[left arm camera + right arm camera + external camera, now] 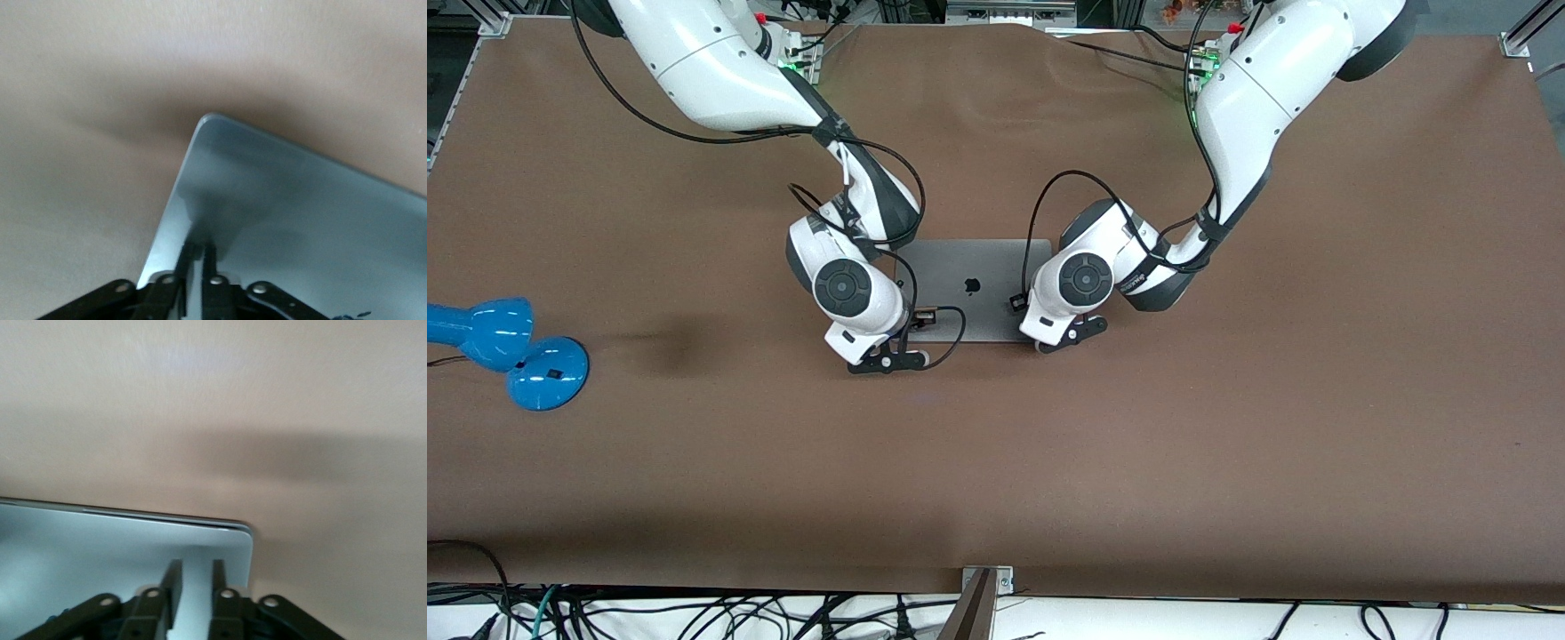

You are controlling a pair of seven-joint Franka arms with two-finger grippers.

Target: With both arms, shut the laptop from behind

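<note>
The laptop (974, 289) lies in the middle of the brown table with its grey lid down and the black apple logo facing up. My left gripper (1036, 338) is on the lid's corner nearer the front camera, toward the left arm's end. In the left wrist view its fingers (199, 248) are nearly together, tips on the lid (300, 220). My right gripper (898, 342) is just above the other near corner. In the right wrist view (197, 563) a narrow gap shows between its fingers, tips a little above the lid (100, 540), which lies flat on the base.
A blue desk lamp (507, 347) lies near the right arm's end of the table. Black cables loop from both wrists over the laptop's edges. A metal bracket (983, 587) sits at the table's near edge.
</note>
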